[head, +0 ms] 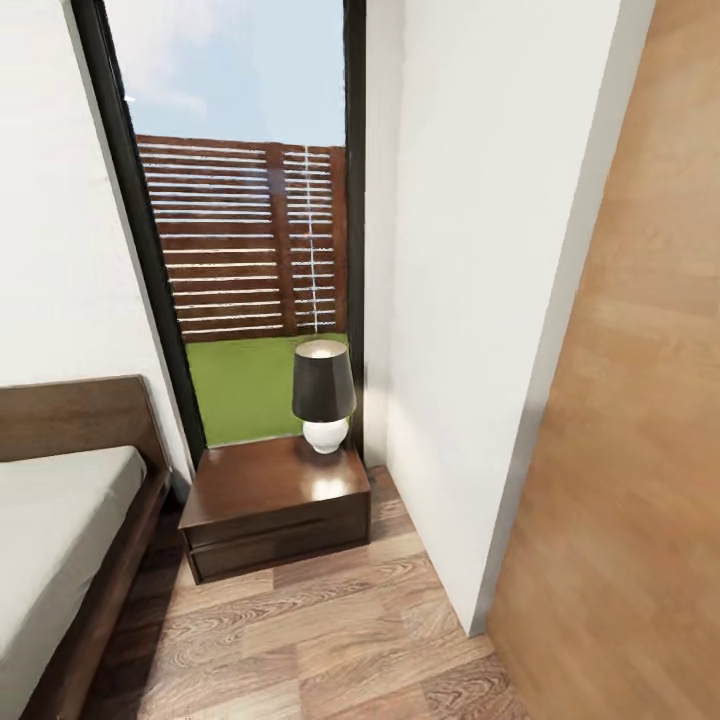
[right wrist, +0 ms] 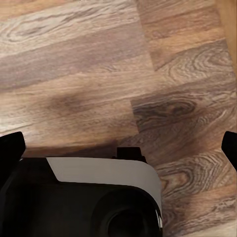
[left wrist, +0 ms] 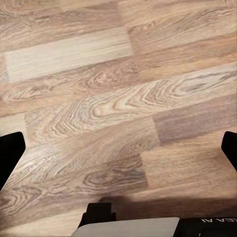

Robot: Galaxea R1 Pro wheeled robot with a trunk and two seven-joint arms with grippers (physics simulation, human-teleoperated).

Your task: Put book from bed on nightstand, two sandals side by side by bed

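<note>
The bed (head: 60, 520), with its dark brown frame and plain grey mattress, fills the head view's lower left. Beside it stands a nightstand (head: 270, 495), a low glossy dark cabinet with drawers, right under the tall window. The book and the two sandals are out of view. In the left wrist view my left gripper (left wrist: 120, 150) hangs open over bare plank floor, black fingertips (left wrist: 10, 153) far apart. My right gripper (right wrist: 121, 148) is likewise open above the floor, nothing between its fingertips (right wrist: 11, 148).
A lamp (head: 324, 395) with a dark shade and white base occupies the nightstand's back right. A white wall corner (head: 470, 400) and a light wood panel (head: 630, 450) close in on the right. Plank floor (head: 320, 640) runs between bed and wall. My own base (right wrist: 98, 197) shows below the right gripper.
</note>
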